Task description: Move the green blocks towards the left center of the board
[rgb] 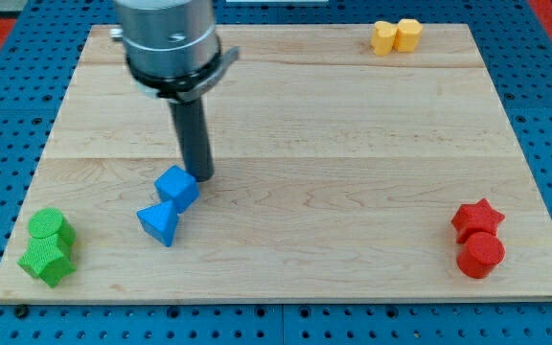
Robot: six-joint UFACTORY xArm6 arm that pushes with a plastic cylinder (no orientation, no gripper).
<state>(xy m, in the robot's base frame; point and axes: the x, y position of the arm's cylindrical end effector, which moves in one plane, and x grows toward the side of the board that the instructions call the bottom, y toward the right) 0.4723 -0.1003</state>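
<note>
**Rod tip at blue cube; green blocks at lower-left corner**

End effector: straight dark rod, no jaws, nothing to open or close, nothing held. My tip (pixel 202 177) down at the board surface, at the upper right edge of the blue cube-shaped block (pixel 176 187); contact or a hair's gap not resolvable. Blue wedge-like block (pixel 159 223) just below and left of the cube, touching it or nearly so.

Arm pose: rod vertical, descending from a grey cylindrical housing (pixel 168 43) at the view's top, left of centre. Upper arm out of frame.

Task items: green cylinder-like block (pixel 49 228) and green star-like block (pixel 47 260) together at the view's lower-left corner of the pale wooden board (pixel 353 144), touching, cylinder above star. Both well apart from the tip.

Other items: red star block (pixel 476 218) above a red cylinder block (pixel 480 255), touching, at the lower right. Two yellow blocks (pixel 396 36) side by side at the top edge, right of centre; shapes unclear.

Markings: no legible writing or labels.
</note>
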